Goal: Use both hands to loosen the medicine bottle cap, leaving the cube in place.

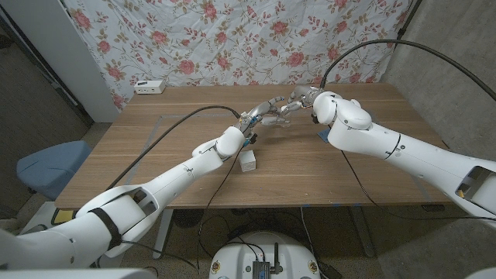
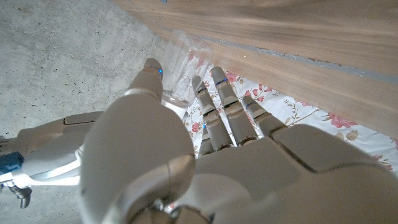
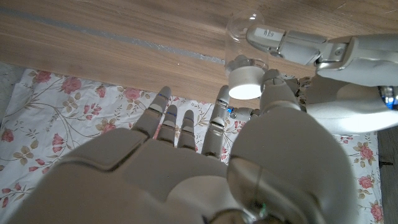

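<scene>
A clear medicine bottle (image 3: pixel 239 28) with a white cap (image 3: pixel 244 84) is held up over the far middle of the table, between my two hands. My left hand (image 1: pixel 260 116) grips the bottle's clear body (image 2: pixel 180 65) with thumb and fingers around it. My right hand (image 1: pixel 301 98) meets it from the other side, its thumb (image 3: pixel 275 93) and fingers still open around the cap. A small white cube (image 1: pixel 248 160) sits on the table under my left wrist, apart from both hands. In the head view the bottle is mostly hidden by the fingers.
A white box (image 1: pixel 149 86) lies at the table's far left corner. A black cable (image 1: pixel 178 124) runs over the table along my left arm. A blue chair (image 1: pixel 46 167) stands left of the table, and a floral cloth hangs behind.
</scene>
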Controlling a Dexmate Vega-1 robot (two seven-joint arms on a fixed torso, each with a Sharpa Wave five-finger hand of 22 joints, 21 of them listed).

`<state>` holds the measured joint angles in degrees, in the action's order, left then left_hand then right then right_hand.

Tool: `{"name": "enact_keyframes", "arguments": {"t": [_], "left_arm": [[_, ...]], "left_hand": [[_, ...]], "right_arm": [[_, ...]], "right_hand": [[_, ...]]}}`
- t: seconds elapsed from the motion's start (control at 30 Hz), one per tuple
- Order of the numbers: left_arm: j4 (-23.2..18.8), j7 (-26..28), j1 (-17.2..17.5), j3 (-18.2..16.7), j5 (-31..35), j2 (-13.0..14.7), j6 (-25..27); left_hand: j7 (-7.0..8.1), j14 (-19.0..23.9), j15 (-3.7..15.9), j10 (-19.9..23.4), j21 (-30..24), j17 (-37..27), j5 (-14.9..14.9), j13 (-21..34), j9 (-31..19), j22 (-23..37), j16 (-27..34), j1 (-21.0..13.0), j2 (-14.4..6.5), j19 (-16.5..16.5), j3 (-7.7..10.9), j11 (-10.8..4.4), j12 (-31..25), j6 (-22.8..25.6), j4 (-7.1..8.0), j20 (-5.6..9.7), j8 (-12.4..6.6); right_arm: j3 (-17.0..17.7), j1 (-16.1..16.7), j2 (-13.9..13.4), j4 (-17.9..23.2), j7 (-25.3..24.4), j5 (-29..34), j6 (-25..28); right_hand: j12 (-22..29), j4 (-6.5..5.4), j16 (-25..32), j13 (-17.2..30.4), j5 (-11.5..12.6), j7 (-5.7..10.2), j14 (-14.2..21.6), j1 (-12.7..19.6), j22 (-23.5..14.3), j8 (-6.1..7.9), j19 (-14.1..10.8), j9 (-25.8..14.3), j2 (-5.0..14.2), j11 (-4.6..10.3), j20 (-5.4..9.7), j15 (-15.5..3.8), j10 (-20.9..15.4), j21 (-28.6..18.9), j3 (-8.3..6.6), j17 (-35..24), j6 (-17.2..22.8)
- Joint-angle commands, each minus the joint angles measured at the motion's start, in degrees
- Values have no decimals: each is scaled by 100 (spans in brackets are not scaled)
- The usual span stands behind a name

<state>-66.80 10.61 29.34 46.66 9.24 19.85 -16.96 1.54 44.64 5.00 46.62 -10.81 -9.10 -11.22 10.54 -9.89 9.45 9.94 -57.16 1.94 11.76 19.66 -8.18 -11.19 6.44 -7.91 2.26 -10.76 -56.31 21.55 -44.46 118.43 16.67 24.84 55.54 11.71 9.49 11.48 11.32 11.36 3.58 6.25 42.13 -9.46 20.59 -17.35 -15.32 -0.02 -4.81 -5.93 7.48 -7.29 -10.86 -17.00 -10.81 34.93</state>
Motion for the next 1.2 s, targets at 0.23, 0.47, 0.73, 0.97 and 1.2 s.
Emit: {"name": "enact_keyframes", "arguments": {"t": [0.23, 0.47, 0.73, 0.97, 1.2], "left_arm": [[46, -16, -33, 14, 10, -23, -50], [78, -43, -46, 19, -9, -39, -60], [120, -55, -64, 32, -14, -62, -65], [129, -65, -69, 37, -25, -71, -53], [159, -76, -78, 49, -34, -86, -64]], "left_hand": [[53, 17, 624, 43, 16, 6, 8, 12, -8, 14, -21, 47, -26, 30, 49, -8, 10, 9, 0, 781, 10], [56, 12, 628, 32, 16, 5, 7, 12, -8, 14, -21, 49, -23, 30, 55, -16, 14, 11, -3, 782, 11], [68, 11, 621, 28, 17, 5, 7, 13, -9, 14, -20, 55, -25, 27, 61, -14, 15, 10, -1, 781, 12], [73, 8, 618, 28, 17, 6, 8, 14, -9, 14, -21, 58, -28, 26, 68, -10, 14, 9, -1, 782, 14], [79, 0, 621, 23, 17, 6, 8, 14, -9, 14, -22, 60, -26, 23, 74, -2, 15, 5, -4, 775, 16]], "right_arm": [[-36, -6, 11, -3, -13, 30, 58], [-17, 24, 11, -9, -81, 39, 19], [-10, 27, 28, -38, -97, 41, 19], [-6, 47, 42, -64, -144, 56, -13], [-15, 52, 50, -64, -145, 87, 37]], "right_hand": [[17, -8, 46, 30, -28, 44, 39, 72, -23, 117, -62, -61, -13, -21, 8, -8, -86, -36, -74, -31, 196], [26, -14, 50, 30, -34, 68, 52, 87, -23, 193, -87, -90, -12, -22, 19, -14, -133, -38, -89, -38, 305], [33, -11, 75, 30, -35, 88, 118, 156, -23, 285, -145, -132, 37, 2, 42, -41, -194, -48, -137, -48, 413], [40, 0, 82, 30, -38, 145, 148, 223, -22, 360, -170, -167, 62, 12, 51, -69, -248, -47, -171, -49, 498], [43, -8, 97, 30, -47, 201, 192, 266, -22, 459, -220, -206, 95, 29, 60, -94, -299, -53, -202, -59, 627]]}}
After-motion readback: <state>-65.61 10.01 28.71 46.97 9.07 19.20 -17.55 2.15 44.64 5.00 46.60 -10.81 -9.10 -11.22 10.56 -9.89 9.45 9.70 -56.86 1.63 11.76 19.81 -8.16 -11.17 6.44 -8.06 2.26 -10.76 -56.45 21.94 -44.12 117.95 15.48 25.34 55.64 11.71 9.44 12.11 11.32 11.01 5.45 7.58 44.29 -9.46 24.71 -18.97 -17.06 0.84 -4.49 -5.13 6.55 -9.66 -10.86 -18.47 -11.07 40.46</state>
